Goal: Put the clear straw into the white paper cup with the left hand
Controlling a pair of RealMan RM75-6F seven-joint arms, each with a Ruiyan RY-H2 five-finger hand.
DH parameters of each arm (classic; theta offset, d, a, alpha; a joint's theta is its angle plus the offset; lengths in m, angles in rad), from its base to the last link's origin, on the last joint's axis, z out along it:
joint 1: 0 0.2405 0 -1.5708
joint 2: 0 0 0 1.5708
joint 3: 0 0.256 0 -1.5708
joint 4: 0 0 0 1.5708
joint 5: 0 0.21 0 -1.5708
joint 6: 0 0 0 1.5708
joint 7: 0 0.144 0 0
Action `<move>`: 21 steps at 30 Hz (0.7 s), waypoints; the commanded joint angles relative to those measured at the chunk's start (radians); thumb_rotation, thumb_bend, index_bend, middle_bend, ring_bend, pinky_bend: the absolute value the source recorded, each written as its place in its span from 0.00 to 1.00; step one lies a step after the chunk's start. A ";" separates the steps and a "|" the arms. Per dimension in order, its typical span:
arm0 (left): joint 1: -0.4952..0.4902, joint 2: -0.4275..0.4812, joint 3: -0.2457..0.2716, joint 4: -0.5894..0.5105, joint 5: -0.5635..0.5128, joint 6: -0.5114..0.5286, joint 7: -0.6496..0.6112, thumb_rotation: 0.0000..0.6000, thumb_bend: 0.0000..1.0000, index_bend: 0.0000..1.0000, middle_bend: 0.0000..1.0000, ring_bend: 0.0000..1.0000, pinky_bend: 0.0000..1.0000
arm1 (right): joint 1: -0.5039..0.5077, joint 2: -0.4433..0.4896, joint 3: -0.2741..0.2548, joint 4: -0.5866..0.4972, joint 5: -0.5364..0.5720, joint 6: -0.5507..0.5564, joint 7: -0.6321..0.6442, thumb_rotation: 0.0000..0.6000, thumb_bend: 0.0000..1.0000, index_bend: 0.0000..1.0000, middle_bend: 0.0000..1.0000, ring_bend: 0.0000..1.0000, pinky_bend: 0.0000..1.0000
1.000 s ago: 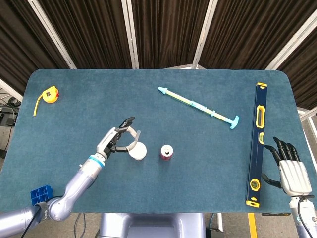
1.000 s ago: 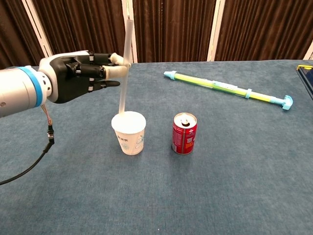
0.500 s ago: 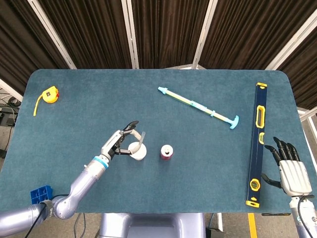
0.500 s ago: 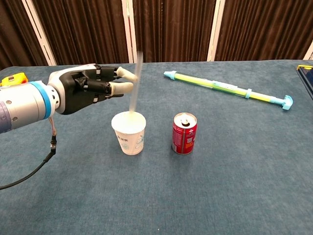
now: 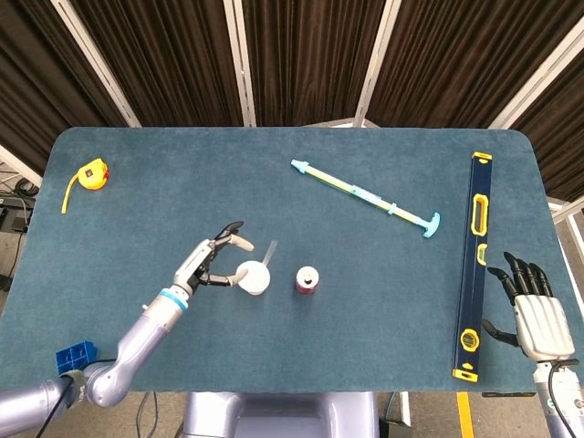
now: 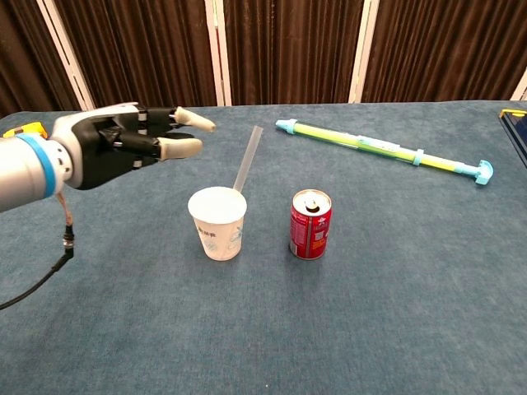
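Clear straw [image 6: 247, 159] rests in white paper cup [image 6: 218, 222], leaning toward 1 o'clock; left hand [image 6: 123, 148] released, empty. Placement appears complete; next, retract.

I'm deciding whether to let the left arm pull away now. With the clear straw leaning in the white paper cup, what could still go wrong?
The clear plastic straw leans over the rim of the white paper cup toward the back of the table; it might tip the light cup. The open left hand hangs close beside the cup, so a careless withdrawal could clip the straw or cup.
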 commanded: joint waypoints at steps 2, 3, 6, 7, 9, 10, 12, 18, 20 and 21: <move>0.023 0.042 0.039 -0.016 0.040 0.063 0.088 1.00 0.34 0.35 0.00 0.00 0.00 | 0.000 0.000 0.000 0.000 0.000 0.000 0.000 1.00 0.18 0.16 0.00 0.00 0.00; 0.029 0.053 0.051 -0.019 0.045 0.082 0.124 1.00 0.34 0.34 0.00 0.00 0.00 | 0.000 0.000 0.000 0.000 0.000 0.000 -0.001 1.00 0.18 0.16 0.00 0.00 0.00; 0.043 0.096 0.088 -0.037 0.050 0.131 0.250 1.00 0.34 0.27 0.00 0.00 0.00 | 0.000 0.000 0.001 -0.001 0.001 0.000 -0.002 1.00 0.18 0.16 0.00 0.00 0.00; 0.047 0.111 0.099 -0.043 0.057 0.149 0.294 1.00 0.33 0.24 0.00 0.00 0.00 | 0.000 0.000 0.001 -0.001 0.001 0.000 -0.003 1.00 0.18 0.16 0.00 0.00 0.00; 0.056 0.143 0.127 -0.053 0.075 0.185 0.389 1.00 0.31 0.20 0.00 0.00 0.00 | 0.000 0.000 0.001 -0.002 0.002 -0.001 -0.003 1.00 0.18 0.16 0.00 0.00 0.00; 0.062 0.165 0.146 -0.058 0.089 0.202 0.446 1.00 0.29 0.18 0.00 0.00 0.00 | 0.000 0.000 0.001 -0.002 0.003 -0.001 -0.004 1.00 0.18 0.16 0.00 0.00 0.00; 0.081 0.214 0.187 -0.082 0.106 0.242 0.572 1.00 0.27 0.14 0.00 0.00 0.00 | 0.000 -0.001 0.002 -0.003 0.004 0.000 -0.006 1.00 0.18 0.16 0.00 0.00 0.00; 0.163 0.326 0.281 -0.169 0.133 0.397 0.846 1.00 0.26 0.07 0.00 0.00 0.00 | -0.002 -0.003 0.002 -0.004 0.004 0.004 -0.014 1.00 0.18 0.16 0.00 0.00 0.00; 0.190 0.336 0.302 -0.166 0.162 0.445 0.879 1.00 0.26 0.06 0.00 0.00 0.00 | -0.002 -0.003 0.002 -0.004 0.003 0.005 -0.014 1.00 0.18 0.16 0.00 0.00 0.00; 0.202 0.340 0.313 -0.161 0.178 0.465 0.889 1.00 0.26 0.05 0.00 0.00 0.00 | -0.003 -0.003 0.001 -0.004 0.003 0.005 -0.014 1.00 0.18 0.16 0.00 0.00 0.00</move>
